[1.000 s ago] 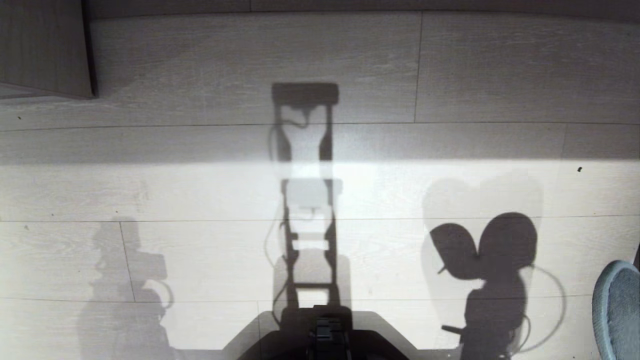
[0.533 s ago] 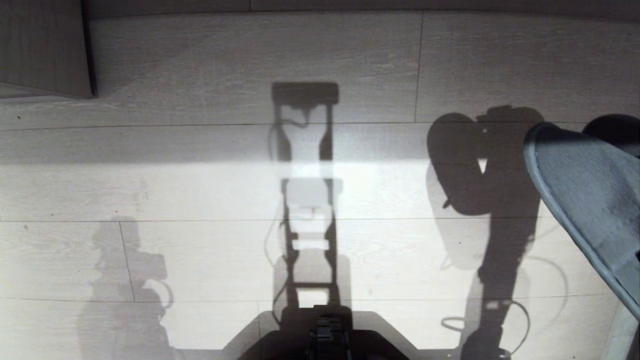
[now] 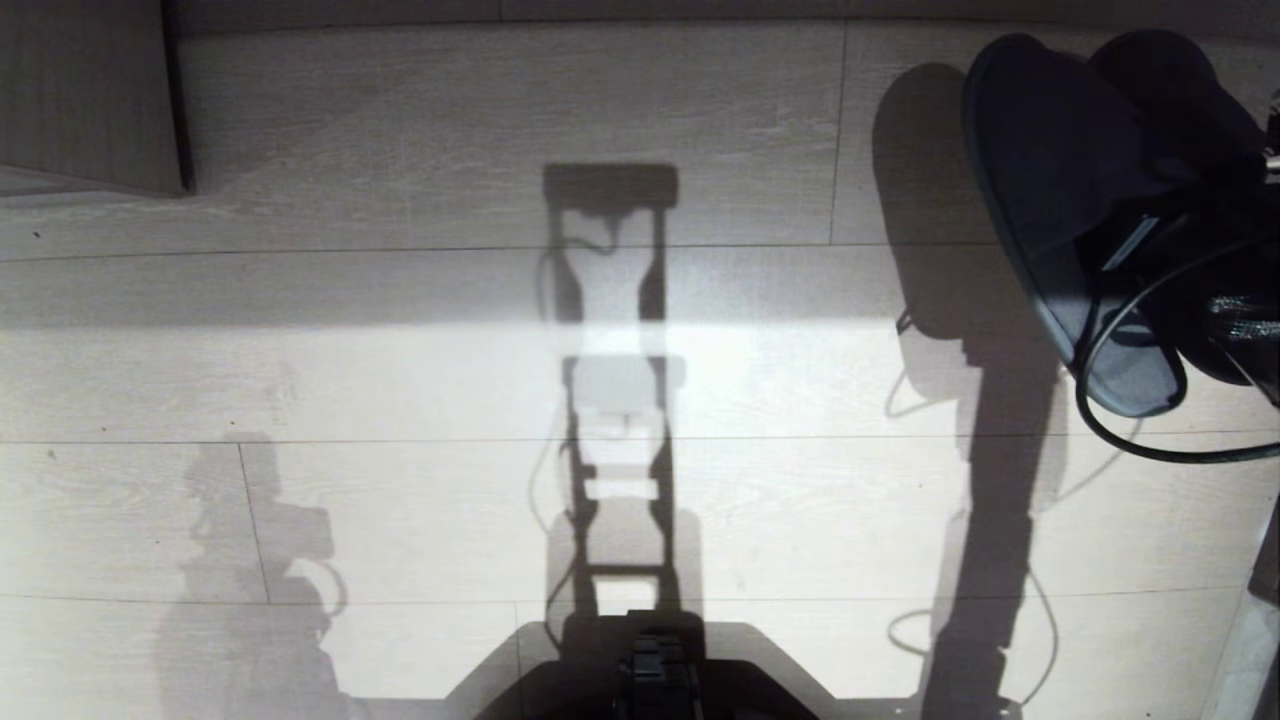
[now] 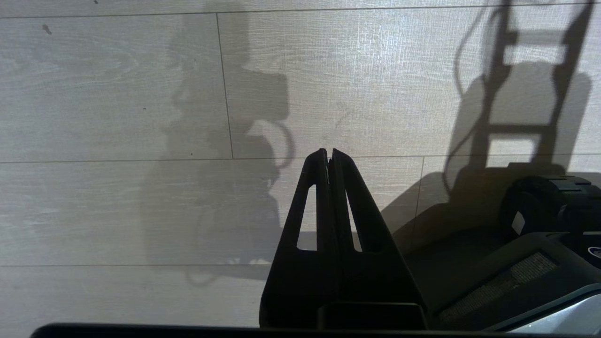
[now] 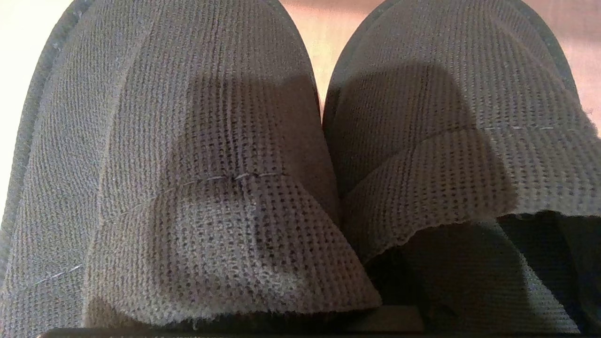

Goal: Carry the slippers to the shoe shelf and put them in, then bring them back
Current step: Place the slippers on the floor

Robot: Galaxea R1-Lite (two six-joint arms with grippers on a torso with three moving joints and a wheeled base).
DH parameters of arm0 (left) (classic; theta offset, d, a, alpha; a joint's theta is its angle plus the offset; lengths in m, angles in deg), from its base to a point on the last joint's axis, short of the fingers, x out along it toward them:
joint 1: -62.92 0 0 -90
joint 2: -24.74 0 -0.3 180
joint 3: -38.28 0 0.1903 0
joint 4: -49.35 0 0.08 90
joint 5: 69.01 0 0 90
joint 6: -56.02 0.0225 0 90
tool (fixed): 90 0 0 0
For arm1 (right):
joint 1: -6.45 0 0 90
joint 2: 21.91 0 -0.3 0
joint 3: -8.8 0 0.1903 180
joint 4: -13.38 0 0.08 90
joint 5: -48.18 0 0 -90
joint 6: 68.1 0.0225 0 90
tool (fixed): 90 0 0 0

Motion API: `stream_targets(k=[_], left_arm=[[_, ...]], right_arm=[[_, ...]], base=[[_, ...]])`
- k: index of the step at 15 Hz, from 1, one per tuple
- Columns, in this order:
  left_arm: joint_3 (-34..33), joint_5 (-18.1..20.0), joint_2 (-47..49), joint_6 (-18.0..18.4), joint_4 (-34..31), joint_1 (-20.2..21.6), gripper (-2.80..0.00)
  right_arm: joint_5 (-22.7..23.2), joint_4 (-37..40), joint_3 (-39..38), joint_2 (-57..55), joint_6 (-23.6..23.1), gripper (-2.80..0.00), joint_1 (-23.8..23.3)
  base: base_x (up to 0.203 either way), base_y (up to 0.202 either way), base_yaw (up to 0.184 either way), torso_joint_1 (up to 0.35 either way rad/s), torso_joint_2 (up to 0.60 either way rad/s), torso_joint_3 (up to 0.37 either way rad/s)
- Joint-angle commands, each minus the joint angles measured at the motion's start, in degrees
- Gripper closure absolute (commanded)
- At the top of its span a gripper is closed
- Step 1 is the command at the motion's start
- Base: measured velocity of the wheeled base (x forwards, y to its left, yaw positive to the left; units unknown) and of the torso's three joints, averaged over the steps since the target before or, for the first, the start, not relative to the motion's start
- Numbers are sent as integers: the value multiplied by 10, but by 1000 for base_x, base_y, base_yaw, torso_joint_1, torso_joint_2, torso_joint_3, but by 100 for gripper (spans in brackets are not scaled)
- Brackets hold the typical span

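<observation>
- Slippers point(image 3: 1060, 190) are not on the left at all: the left gripper point(image 4: 328, 157) hangs there over bare floor point(image 3: 400, 400), its jaws pressed together on nothing.
- In the middle, only the robot's own shadow lies on the boards.
- On the right, the pair has swung up from the lower edge into plain sight, pinched together by the right gripper point(image 3: 1150, 235) and clear of the floor.
- To my eye, the carry has begun; no shelf shows yet.
</observation>
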Motion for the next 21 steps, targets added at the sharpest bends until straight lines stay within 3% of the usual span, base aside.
stream_targets(k=[1, 8, 13, 18, 21], left_arm=[[0, 0, 0, 0, 0, 0, 0], [0, 0, 0, 0, 0, 0, 0], [0, 0, 0, 0, 0, 0, 0], [0, 0, 0, 0, 0, 0, 0], [0, 0, 0, 0, 0, 0, 0]], right_arm=[[0, -52, 34, -79, 11, 0, 1], [-1, -173, 44, -185, 24, 0, 1], [-7, -181, 59, -220, 31, 0, 2], [-63, -181, 85, -240, 31, 0, 13], [-73, -181, 94, -251, 33, 0, 17]], base=[[0, 0, 0, 0, 0, 0], [0, 0, 0, 0, 0, 0], [0, 0, 0, 0, 0, 0], [0, 0, 0, 0, 0, 0], [0, 0, 0, 0, 0, 0]])
